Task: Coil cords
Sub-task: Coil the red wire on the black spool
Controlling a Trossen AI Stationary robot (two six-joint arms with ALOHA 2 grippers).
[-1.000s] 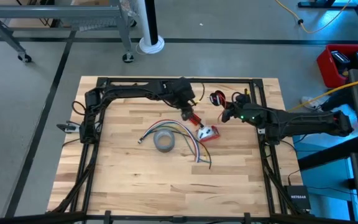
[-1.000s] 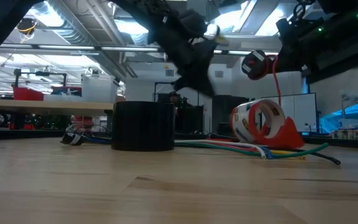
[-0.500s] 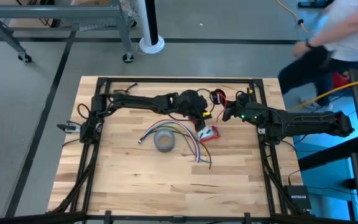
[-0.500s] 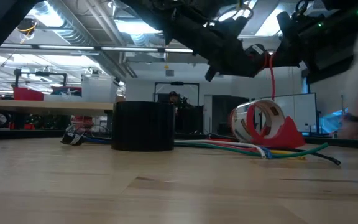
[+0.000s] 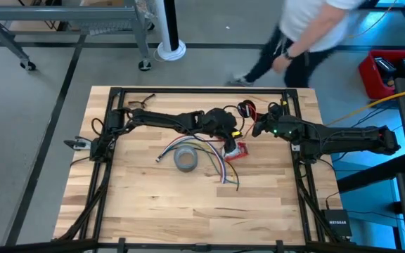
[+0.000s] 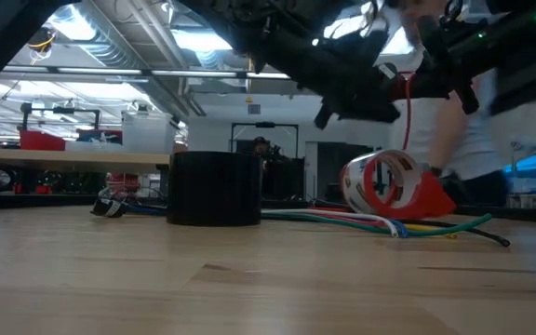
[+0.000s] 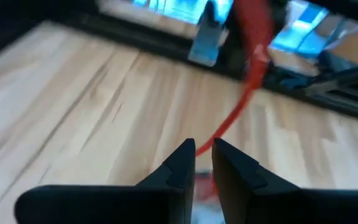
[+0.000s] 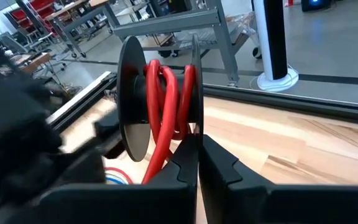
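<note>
Left hand (image 5: pixel 232 133) has swung across the bench (image 5: pixel 146 204) from near the tape roll (image 5: pixel 185 160) to the red wire (image 6: pixel 405 112), fingers (image 7: pixel 182 163) slightly parted around it, though a real grip can't be confirmed. Right hand (image 5: pixel 253 128), clamped shut, holds the black spool (image 8: pixel 160 99) with 2 or 3 red turns up off the bench at the back. Likely winding can go on now; a person (image 5: pixel 308 28) has walked in behind.
</note>
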